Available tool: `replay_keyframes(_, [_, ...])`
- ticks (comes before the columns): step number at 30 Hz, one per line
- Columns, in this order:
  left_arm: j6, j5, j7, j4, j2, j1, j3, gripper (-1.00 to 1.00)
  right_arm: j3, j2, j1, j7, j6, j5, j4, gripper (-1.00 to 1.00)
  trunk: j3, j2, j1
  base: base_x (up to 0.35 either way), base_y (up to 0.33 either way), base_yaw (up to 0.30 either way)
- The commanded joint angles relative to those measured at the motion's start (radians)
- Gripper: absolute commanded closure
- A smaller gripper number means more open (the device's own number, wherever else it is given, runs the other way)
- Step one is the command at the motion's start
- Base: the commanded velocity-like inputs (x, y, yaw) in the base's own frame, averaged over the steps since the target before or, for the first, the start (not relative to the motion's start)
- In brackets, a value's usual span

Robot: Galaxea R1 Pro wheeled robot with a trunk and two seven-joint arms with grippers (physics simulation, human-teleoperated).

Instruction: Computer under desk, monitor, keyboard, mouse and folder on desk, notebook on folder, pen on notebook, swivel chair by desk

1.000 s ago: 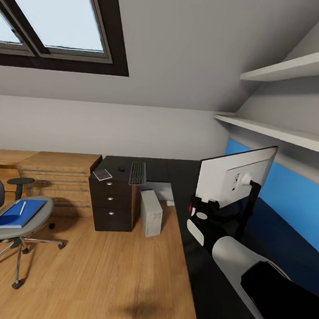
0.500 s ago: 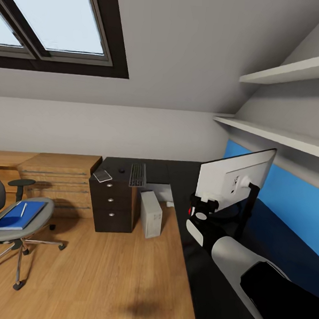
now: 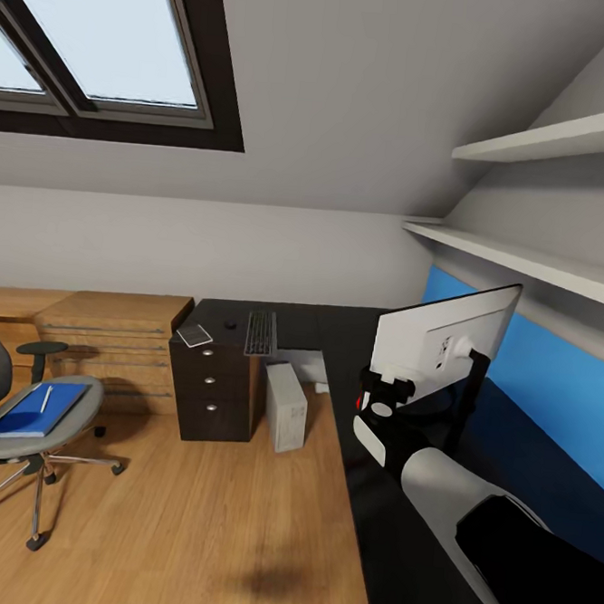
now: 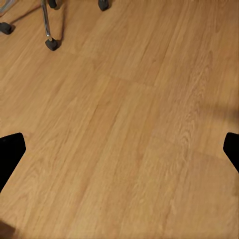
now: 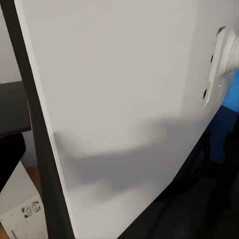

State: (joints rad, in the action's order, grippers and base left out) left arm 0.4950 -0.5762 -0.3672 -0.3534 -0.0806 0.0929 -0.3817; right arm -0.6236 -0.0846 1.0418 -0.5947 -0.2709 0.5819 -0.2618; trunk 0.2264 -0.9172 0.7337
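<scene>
Right now right gripper point(image 3: 381, 387) sits at monitor point(image 3: 445, 336) lower edge, centre-right of frame, grip state unclear; monitor likely rigid, top-heavy, best held by edge.

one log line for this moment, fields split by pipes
right end effector: at monitor back, on desk | folder + pen: on swivel chair | keyboard, notebook: on desk | computer: under desk

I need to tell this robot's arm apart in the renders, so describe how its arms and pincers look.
In the head view the right arm has a black rounded upper segment, then a smooth light-grey forearm and a white wrist link. The right pincer is black with a pale round disc and a small red mark. In the left wrist view the left pincer shows as two plain black fingertips.
</scene>
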Motion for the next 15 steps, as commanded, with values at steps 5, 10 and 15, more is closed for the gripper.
replay_keyframes(5, [0.003, -0.004, -0.008, -0.001, -0.002, 0.001, -0.009, -1.0, -0.008, 0.002, 0.001, -0.004, -0.005, 0.012, 0.001, -1.0, 0.001, -0.001, 0.0, 0.014, 0.003, 0.0])
replay_keyframes(10, [0.004, -0.003, -0.009, -0.001, -0.001, 0.001, -0.008, -1.0, -0.008, 0.003, 0.002, -0.004, -0.005, 0.012, 0.0, -1.0, 0.001, -0.001, 0.0, 0.189, 0.047, 0.0])
replay_keyframes(15, [0.004, -0.002, -0.009, -0.001, -0.002, 0.001, -0.008, -1.0, -0.008, 0.002, 0.001, -0.002, -0.005, 0.012, -0.003, -1.0, 0.001, -0.001, 0.0, 0.063, 0.013, 0.0])
